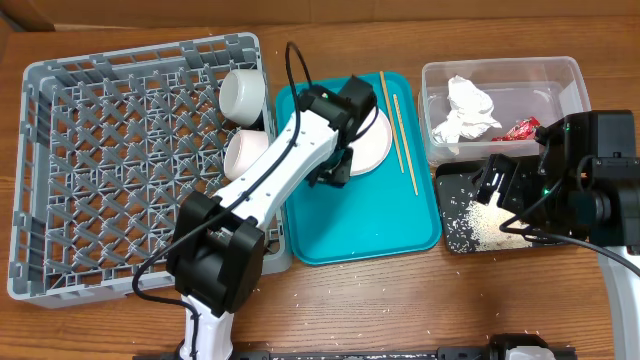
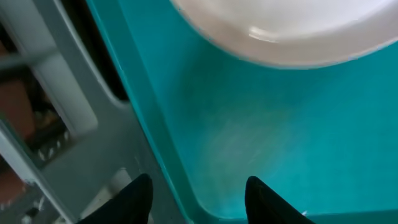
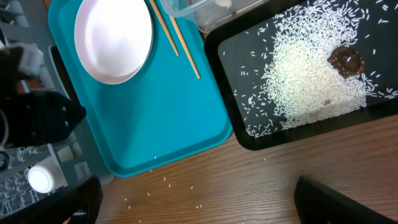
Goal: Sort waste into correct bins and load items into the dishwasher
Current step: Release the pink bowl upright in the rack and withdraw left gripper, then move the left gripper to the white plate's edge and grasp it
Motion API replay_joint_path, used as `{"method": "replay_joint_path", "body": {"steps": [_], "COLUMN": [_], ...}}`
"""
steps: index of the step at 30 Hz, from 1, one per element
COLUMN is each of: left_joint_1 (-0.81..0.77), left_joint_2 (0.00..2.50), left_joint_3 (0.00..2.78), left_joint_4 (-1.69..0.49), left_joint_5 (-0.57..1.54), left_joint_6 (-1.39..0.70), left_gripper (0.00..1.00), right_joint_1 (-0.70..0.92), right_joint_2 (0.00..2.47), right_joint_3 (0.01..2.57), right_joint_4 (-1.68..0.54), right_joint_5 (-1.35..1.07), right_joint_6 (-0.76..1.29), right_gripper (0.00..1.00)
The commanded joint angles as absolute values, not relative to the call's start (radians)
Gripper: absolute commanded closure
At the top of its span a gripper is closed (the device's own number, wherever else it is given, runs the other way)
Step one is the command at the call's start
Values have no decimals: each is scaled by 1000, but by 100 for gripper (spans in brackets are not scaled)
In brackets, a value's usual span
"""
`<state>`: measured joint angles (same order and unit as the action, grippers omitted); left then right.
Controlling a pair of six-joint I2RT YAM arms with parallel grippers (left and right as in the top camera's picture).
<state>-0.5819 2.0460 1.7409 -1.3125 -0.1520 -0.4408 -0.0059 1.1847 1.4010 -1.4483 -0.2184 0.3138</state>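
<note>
The pale plate (image 1: 372, 142) lies on the teal tray (image 1: 380, 225), partly under my left arm. The chopsticks (image 1: 400, 130) lie beside it. My left gripper (image 1: 336, 166) is open and empty, low over the tray's left side just short of the plate (image 2: 286, 31); its fingers (image 2: 199, 199) are inside the tray rim. Two white bowls (image 1: 242, 92) (image 1: 246, 152) stand on edge in the grey rack (image 1: 100, 180). The napkin (image 1: 466, 110) and red wrapper (image 1: 522, 130) lie in the clear tub (image 1: 570, 75). Rice (image 3: 311, 68) and a brown scrap (image 3: 345, 59) lie in the black tray (image 3: 249, 140). My right gripper (image 3: 199, 199) is wide open and empty.
Loose rice grains (image 3: 168, 186) lie on the wooden table in front of the teal tray (image 3: 155, 118). The rack wall (image 2: 62, 124) stands right against the tray's left edge. In the overhead view my right gripper (image 1: 500, 185) hovers over the black tray (image 1: 455, 240).
</note>
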Motion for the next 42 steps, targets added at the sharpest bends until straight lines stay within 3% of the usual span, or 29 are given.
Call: {"method": "replay_joint_path", "body": {"steps": [1, 27, 42], "left_joint_1": [-584, -645, -634], "left_joint_2": [2050, 2017, 1786], "left_joint_3": [1693, 1650, 1356], "left_joint_4": [-1339, -1487, -1308], "left_joint_5": [-130, -170, -157], "left_joint_6": [-480, -529, -546], "left_gripper": [51, 54, 50], "right_joint_1": [-6, -6, -6], "right_joint_2": [1180, 1180, 1180], "right_joint_3": [1420, 1420, 1420], "right_joint_4": [-1443, -1443, -1443], "right_joint_5": [-210, -210, -210], "right_joint_6": [310, 310, 310], "right_gripper": [0, 0, 0]}}
